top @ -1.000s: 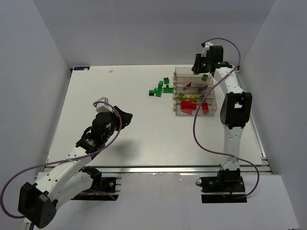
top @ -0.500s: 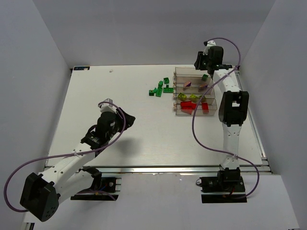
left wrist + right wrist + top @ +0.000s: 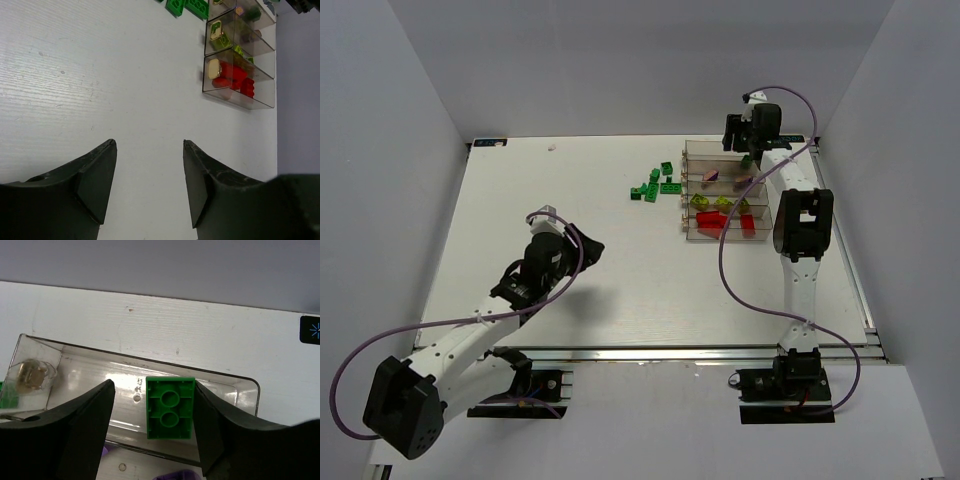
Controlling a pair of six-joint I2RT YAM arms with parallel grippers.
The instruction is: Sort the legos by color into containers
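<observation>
My right end effector (image 3: 154, 387) hangs over the far bin (image 3: 80, 370) of the containers (image 3: 686, 190), at the back right of the counter (image 3: 570, 180). Its jaws are released: a green brick (image 3: 170, 408) sits between them with clear bin floor showing on one side, while its other edge lies right against the opposite finger (I cannot tell if it actually touches). I cannot say either whether the brick rests on the bin floor or is in the air above it. At the bottom edge of that wrist view a bit of purple shows, in the next bin.

My left end effector (image 3: 148, 150) is spread open too, with nothing in it, only bare counter between the fingers. It hovers over the middle of the counter, well apart from the containers.

From above, the bin nearest me holds red legos (image 3: 725, 222), the next yellow-green legos (image 3: 715, 203), the third purple legos (image 3: 712, 175). A cluster of loose green legos (image 3: 655, 185) lies on the counter just left of the block, near its far end.
</observation>
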